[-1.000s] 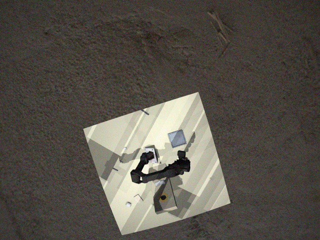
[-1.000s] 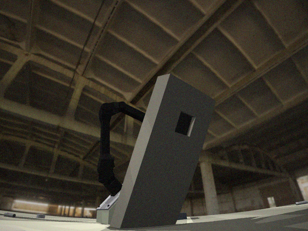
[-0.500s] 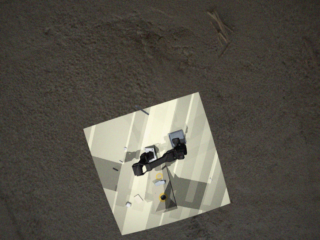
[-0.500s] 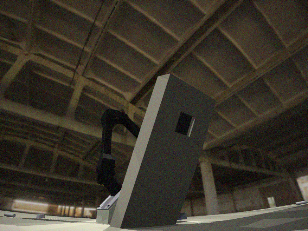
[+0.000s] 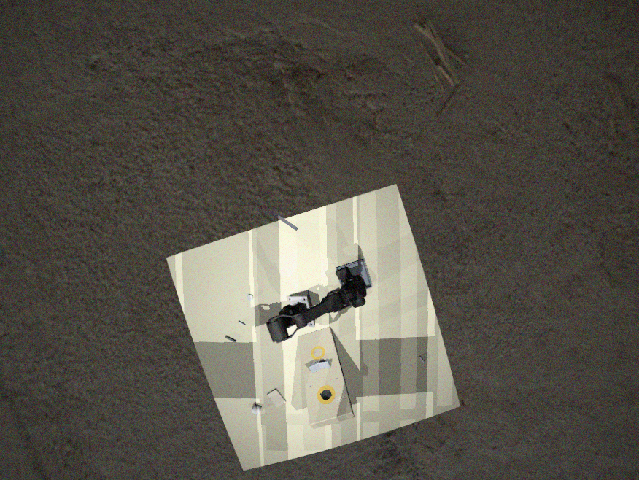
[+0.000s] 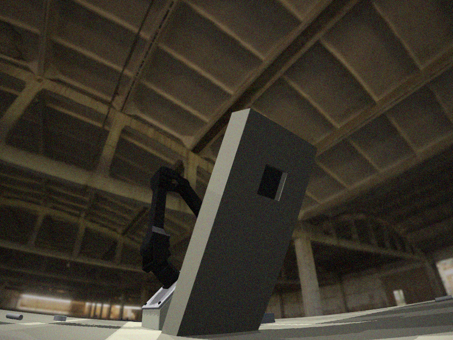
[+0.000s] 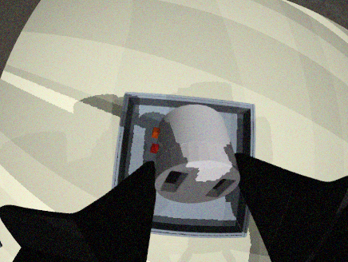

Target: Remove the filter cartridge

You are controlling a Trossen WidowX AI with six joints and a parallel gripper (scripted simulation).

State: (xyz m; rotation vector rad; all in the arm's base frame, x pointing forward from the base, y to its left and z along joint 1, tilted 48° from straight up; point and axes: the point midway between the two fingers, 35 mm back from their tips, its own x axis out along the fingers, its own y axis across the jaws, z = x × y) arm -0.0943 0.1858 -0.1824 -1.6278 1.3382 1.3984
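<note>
One arm (image 5: 330, 302) reaches across the pale bench (image 5: 217, 279) from its base (image 5: 300, 300) toward the one tray (image 5: 368, 271), a square grey dish with a raised rim. In the wrist view the hand (image 7: 195, 182) is clamped on the single cartridge (image 7: 197, 140), a pale cylinder pinched by the sides between two dark fingers. Its near face shows two dark slots (image 7: 173, 181), side by side, and two small orange marks (image 7: 155, 132) sit one above the other on its left flank. The cartridge appears inside the tray's outline (image 7: 123, 159); whether it touches the tray floor cannot be told.

One panel block (image 5: 322, 382) stands on the bench, just beside the base. From above, its sloping face carries one yellow ring (image 5: 318, 352), one yellow-rimmed dark hole (image 5: 325, 394) and, between them, one small grey piece (image 5: 317, 365). In the exterior view the block's dark back (image 6: 238, 234) has one square opening (image 6: 271, 182), and the arm's elbow (image 6: 169, 181) rises behind it.

A few small bits lie scattered on the bench: one pale cube (image 5: 256, 408) and at least three thin dark slivers, among them one near the far edge (image 5: 287, 222).
</note>
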